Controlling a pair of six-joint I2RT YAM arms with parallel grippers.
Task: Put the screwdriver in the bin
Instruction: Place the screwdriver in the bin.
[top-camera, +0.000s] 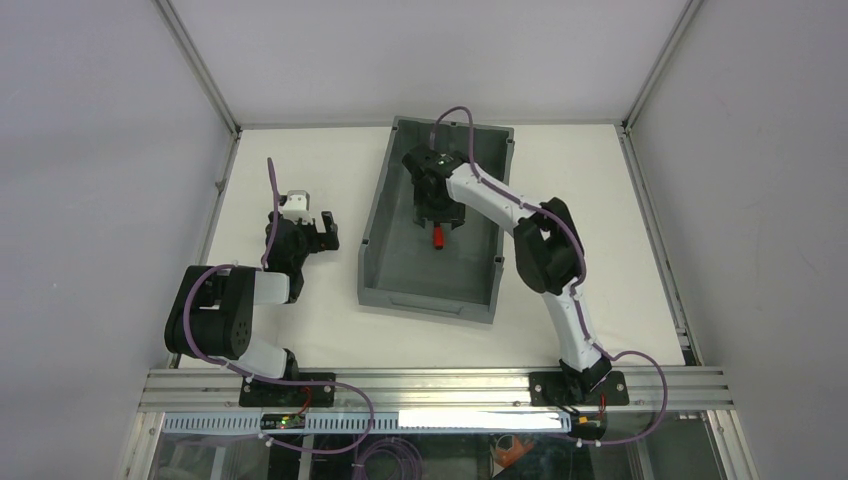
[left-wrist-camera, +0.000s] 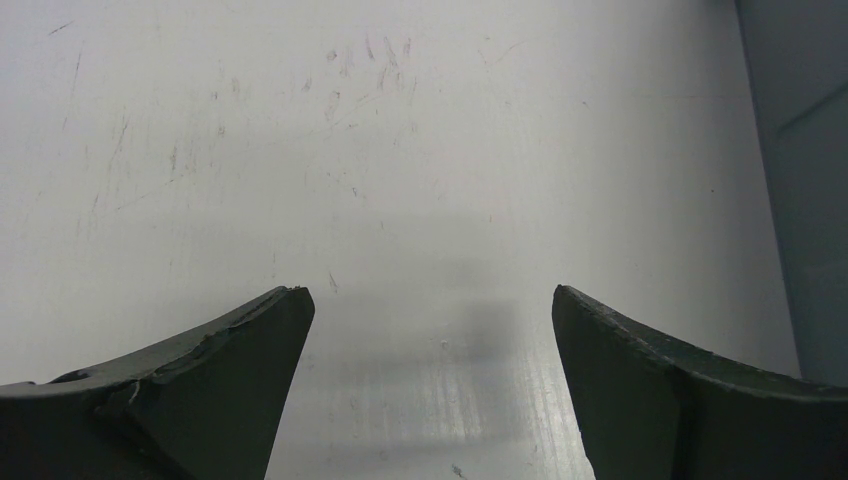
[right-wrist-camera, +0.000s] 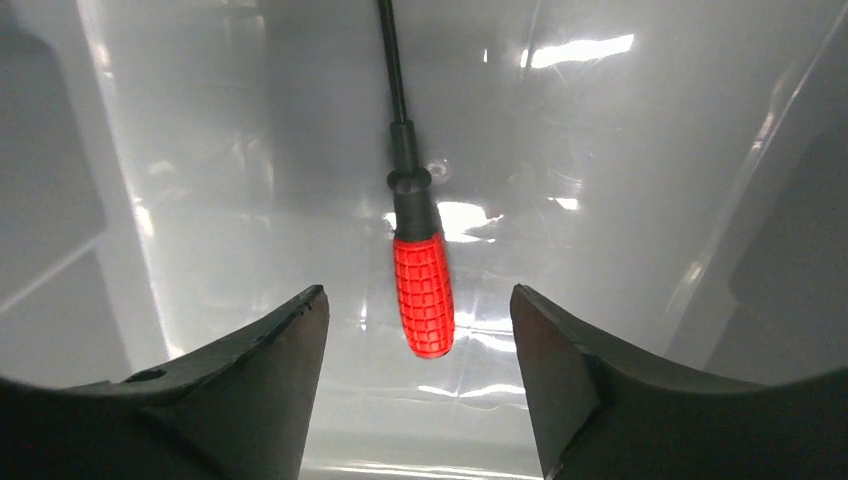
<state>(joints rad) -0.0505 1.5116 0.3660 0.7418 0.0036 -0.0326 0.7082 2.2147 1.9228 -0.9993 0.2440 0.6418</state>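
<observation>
The grey bin (top-camera: 385, 215) stands in the middle of the white table. The screwdriver (top-camera: 438, 237) lies on the bin's floor; only its red handle shows in the top view. In the right wrist view the screwdriver (right-wrist-camera: 421, 290) lies flat on the bin floor (right-wrist-camera: 600, 200), red handle toward the camera and thin black shaft pointing away. My right gripper (right-wrist-camera: 419, 300) is open above it, a finger on either side of the handle without touching it. It is inside the bin in the top view (top-camera: 440, 212). My left gripper (left-wrist-camera: 430, 300) is open and empty over bare table, left of the bin (top-camera: 318, 232).
The bin's tall walls (top-camera: 500, 240) surround my right gripper. The bin's left wall shows at the right edge of the left wrist view (left-wrist-camera: 810, 150). Grey enclosure panels and an aluminium frame (top-camera: 430, 385) border the table.
</observation>
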